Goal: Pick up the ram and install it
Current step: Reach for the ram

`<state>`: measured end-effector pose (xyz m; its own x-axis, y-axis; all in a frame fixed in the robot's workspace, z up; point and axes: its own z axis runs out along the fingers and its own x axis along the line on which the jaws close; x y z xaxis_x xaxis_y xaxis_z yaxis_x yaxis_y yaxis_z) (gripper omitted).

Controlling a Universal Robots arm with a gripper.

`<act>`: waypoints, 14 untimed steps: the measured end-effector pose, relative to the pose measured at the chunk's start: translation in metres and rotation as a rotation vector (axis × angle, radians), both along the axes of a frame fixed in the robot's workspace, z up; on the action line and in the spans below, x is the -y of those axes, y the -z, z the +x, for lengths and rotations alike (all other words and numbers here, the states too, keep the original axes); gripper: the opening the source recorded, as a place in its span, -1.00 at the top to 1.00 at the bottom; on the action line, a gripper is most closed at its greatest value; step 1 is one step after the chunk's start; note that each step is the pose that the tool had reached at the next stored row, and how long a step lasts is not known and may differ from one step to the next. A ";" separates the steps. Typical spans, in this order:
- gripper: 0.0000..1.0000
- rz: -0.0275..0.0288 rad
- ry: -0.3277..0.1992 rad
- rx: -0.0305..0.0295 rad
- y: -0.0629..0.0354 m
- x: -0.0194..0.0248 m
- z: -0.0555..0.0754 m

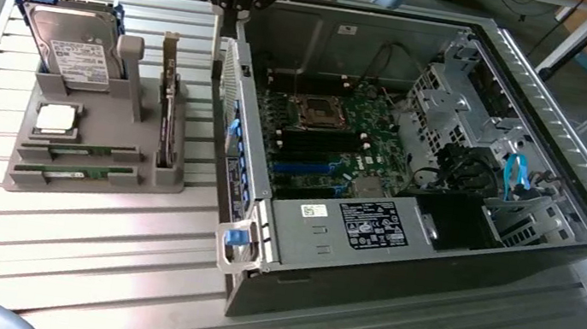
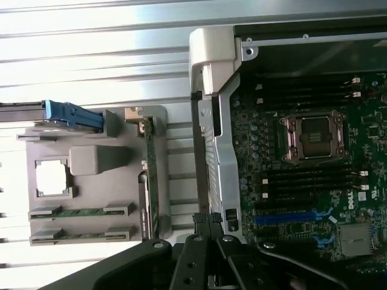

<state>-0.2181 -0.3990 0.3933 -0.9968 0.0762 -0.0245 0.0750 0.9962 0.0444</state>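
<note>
Nearest, a broad strip of bare silver slatted metal table (image 1: 85,256) is lying open in front of the grey plastic holder (image 1: 72,189). Along the holder's front edge two thin green circuit-board ram sticks (image 1: 68,174) are sitting in parallel slots, one behind the other, both untouched. Behind them one square silver processor chip (image 1: 56,119) is resting in its recess, and at the holder's back one silver hard drive (image 1: 78,48) with blue rails is standing upright. One dark expansion card (image 1: 168,121) is standing on edge along the holder's side toward the exterior view's right, where just a narrow gap of table is separating the holder from the open grey-and-black computer case (image 1: 428,278). Beyond the holder's far corner, above that case's wall, the black gripper (image 1: 233,6) is hanging well apart from the sticks. From the wrist camera its fingertips (image 2: 198,220) are showing pressed together, gripping nothing; from the exterior view the case's labelled power supply (image 1: 377,224) is showing.
</note>
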 end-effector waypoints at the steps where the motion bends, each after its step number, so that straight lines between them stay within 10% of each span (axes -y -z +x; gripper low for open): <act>1: 0.80 0.0000 0.000 0.0000 0.0000 0.0000 -0.002; 14: 0.80 -0.0001 0.000 0.0000 0.0000 0.0000 -0.027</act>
